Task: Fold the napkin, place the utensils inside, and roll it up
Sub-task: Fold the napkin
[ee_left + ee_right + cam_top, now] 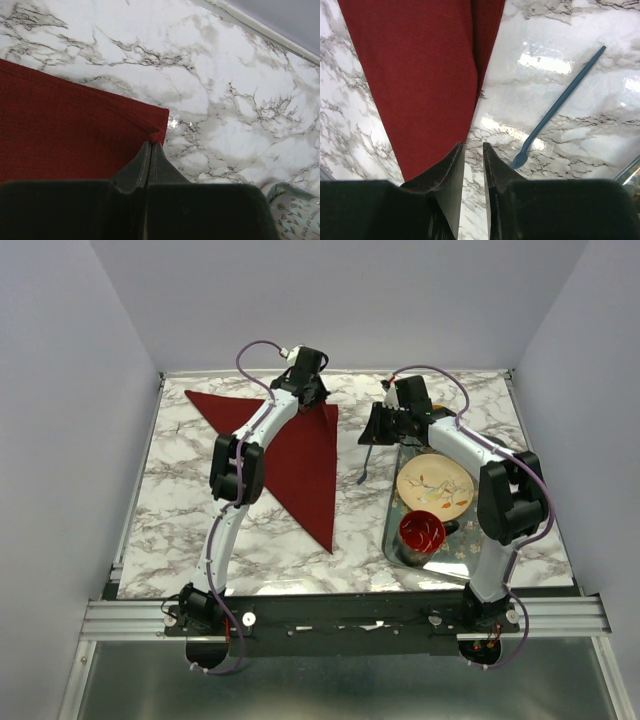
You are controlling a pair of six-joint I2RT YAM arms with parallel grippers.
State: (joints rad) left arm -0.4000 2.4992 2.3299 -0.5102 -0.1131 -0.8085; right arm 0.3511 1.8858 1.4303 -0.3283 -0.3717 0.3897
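Top view: folded triangular maroon cloth napkin (310,475) flat on marble table (180,500), left of centre; slim blue plastic fork (366,465) just right.
Left wrist view: left gripper (151,146) jaws pressed together, pinching napkin corner.
Right wrist view: right gripper (473,150) jaws slightly spread, empty, beside napkin edge.

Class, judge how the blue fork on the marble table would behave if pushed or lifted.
The fork looks thin and plastic, so it is probably light and slightly bendy. It lies flat on the glossy table, so a push would likely slide or spin it. Its low profile may make pinching awkward.
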